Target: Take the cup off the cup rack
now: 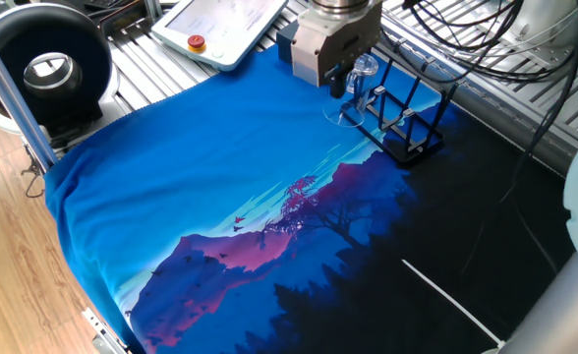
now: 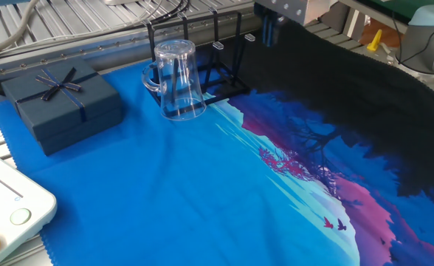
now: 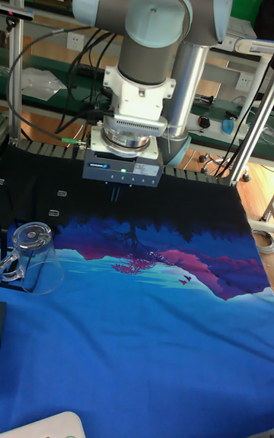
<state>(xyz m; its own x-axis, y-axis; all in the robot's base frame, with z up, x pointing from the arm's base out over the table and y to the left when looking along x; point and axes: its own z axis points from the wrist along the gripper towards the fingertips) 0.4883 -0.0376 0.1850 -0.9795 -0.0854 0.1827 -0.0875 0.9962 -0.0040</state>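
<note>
Tall fixed view: arm hung upright over the far edge of the surface point(image 3: 152, 347) | tool point(image 3: 119, 193) pointed down, fingers short, gap unclear: cannot tell | cup point(image 2: 176, 80) sat upside down at the near end of the cup rack point(image 2: 221, 70), handle toward the box point(image 2: 60, 103) | wide open cloth lay in front.
</note>
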